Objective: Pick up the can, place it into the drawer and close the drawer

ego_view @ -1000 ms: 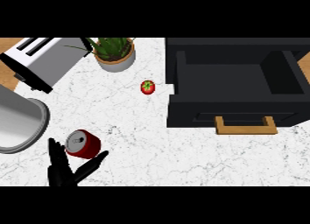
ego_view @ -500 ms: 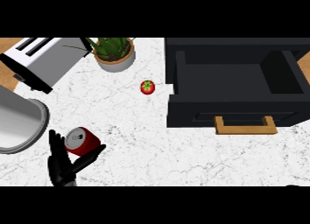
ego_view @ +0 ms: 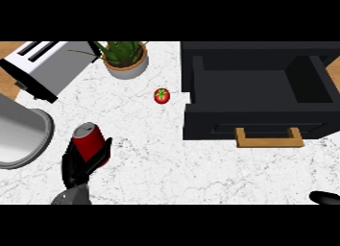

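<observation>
Red soda can (ego_view: pixel 88 139) sits clamped in the left hand (ego_view: pixel 79 163)'s curled fingers, ready to carry toward the open black drawer (ego_view: pixel 261 122); right hand (ego_view: pixel 330 198)'s fingers unreadable

- The can (ego_view: pixel 89 140) is red with a silvery top rim, tilted so that its top leans up and to the left; it sits within the curled fingers and thumb of the left hand (ego_view: pixel 79 163), which wraps its lower part.
- The drawer (ego_view: pixel 261 91) is black, pulled open, with a wooden handle (ego_view: pixel 268 138) on its front; it lies well apart from that hand, up and to its right.
</observation>
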